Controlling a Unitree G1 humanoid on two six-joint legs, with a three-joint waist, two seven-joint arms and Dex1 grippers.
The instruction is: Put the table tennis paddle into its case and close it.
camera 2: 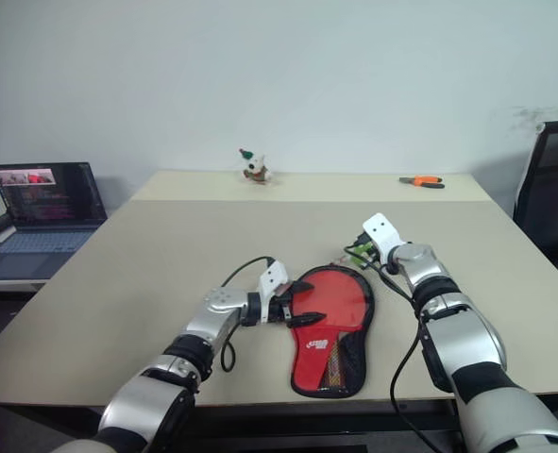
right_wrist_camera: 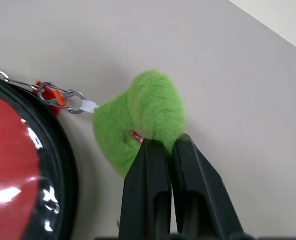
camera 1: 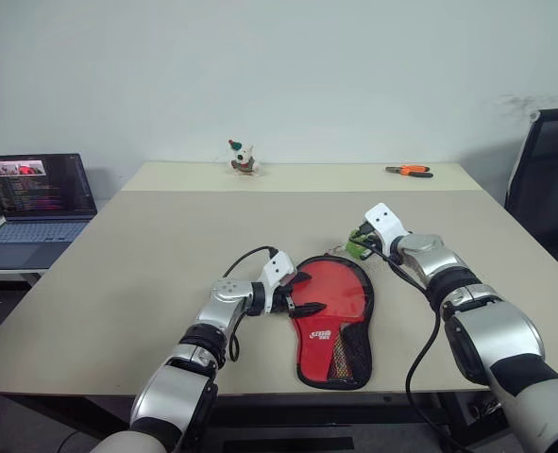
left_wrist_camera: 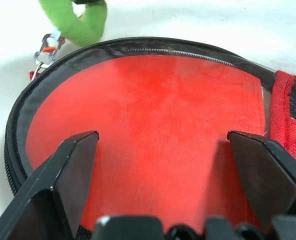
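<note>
Nearest the head camera, the case (camera 1: 333, 321) lies on the table (camera 1: 146, 274), red side up, long axis running from the near edge away, the left gripper (camera 1: 295, 298) spread wide at its left rim. Left wrist view: the table tennis paddle (left_wrist_camera: 153, 125) shows red under the case's clear cover. Right wrist view: the right gripper (right_wrist_camera: 164, 145), pressed together, pinches the lime-green fob (right_wrist_camera: 137, 122) just beyond the case's far right edge, so the right arm looks best placed for pulling the zip.

Case (camera 1: 333, 321) on the worktop's (camera 1: 146, 274) near edge, fob (right_wrist_camera: 140, 117) at its far right, left pincer (camera 1: 297, 299) at its left, pliers (camera 1: 409, 171) far right, toy (camera 1: 243, 158) far centre, laptop (camera 1: 33, 200) left
</note>
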